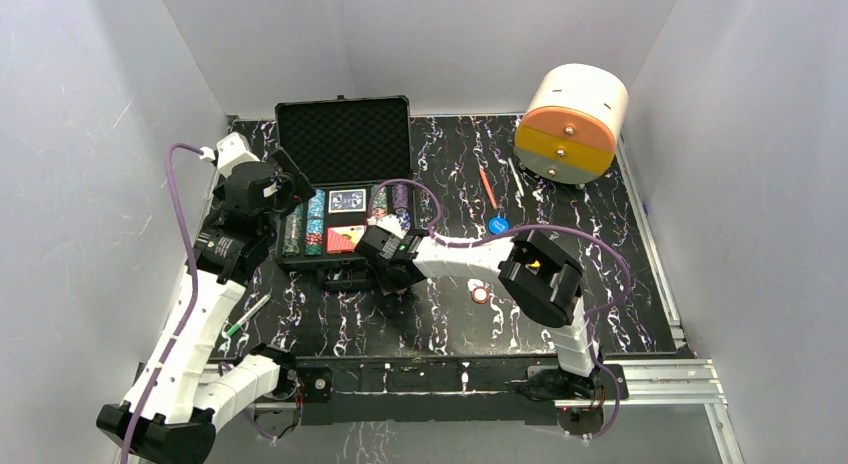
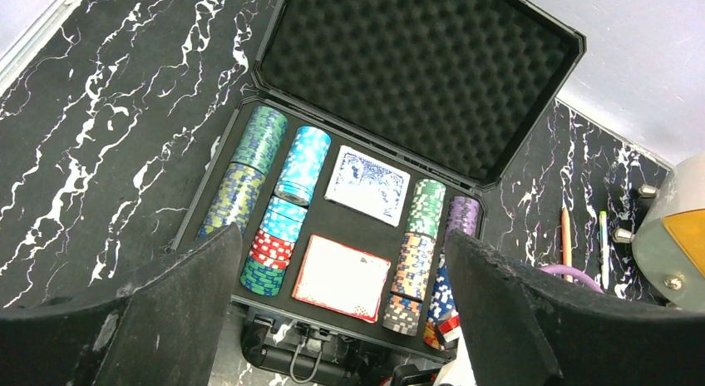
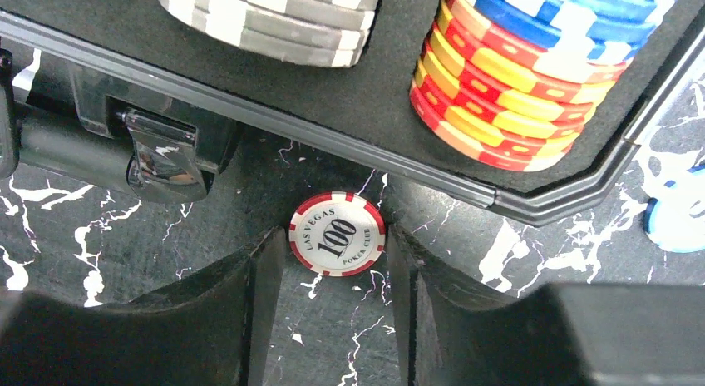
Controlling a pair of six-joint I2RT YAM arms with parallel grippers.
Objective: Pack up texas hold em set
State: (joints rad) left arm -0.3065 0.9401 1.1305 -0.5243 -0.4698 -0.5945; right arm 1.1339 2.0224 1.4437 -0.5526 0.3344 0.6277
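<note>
The black case (image 1: 343,134) lies open, its foam lid up at the back. Its tray holds rows of striped chips (image 2: 258,145), a blue card deck (image 2: 368,185) and a red-edged deck (image 2: 341,278). My left gripper (image 2: 342,236) is open wide and empty above the case's left edge. My right gripper (image 3: 337,253) is at the case's front right corner (image 1: 385,274), its fingers on either side of a red-and-white "100" chip (image 3: 337,234) lying flat at table level. Another red-and-white chip (image 1: 481,294) and a blue round piece (image 1: 498,224) lie loose on the table.
The white-and-orange cylinder (image 1: 572,119) stands at the back right. An orange pen (image 1: 488,187) and a white pen (image 1: 517,176) lie near it. A green-tipped pen (image 1: 245,314) lies by the left arm. The case latch (image 3: 162,157) is just left of the right gripper.
</note>
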